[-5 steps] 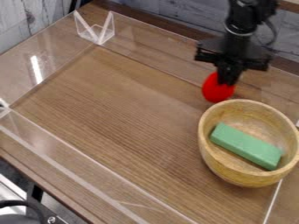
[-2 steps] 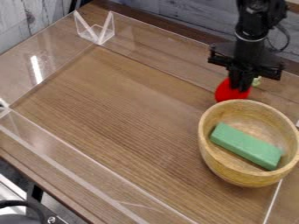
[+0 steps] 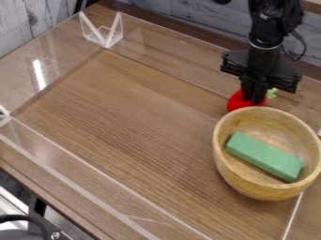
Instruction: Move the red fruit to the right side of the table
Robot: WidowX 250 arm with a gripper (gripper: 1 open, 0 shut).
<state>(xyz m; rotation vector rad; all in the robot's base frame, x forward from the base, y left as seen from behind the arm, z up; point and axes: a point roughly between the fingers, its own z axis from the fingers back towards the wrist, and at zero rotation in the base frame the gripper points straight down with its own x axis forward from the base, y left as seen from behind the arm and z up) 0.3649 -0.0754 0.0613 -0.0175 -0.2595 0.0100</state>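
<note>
The red fruit (image 3: 246, 97) is a small glossy red ball just above the wooden table (image 3: 126, 112), at the far right, right behind the bowl's rim. My black gripper (image 3: 257, 89) comes straight down onto it and is shut on its top. The fingers cover the fruit's upper part, but its small green stem shows just to their right.
A round light wooden bowl (image 3: 238, 167) stands at the front right and holds a green rectangular block (image 3: 264, 156). Low clear acrylic walls (image 3: 51, 70) border the tabletop. A small clear bracket (image 3: 100, 30) sits at the back left corner.
My gripper has carried the red fruit to the right, from the bowl's back left to directly behind it. The bowl and green block stayed put.
</note>
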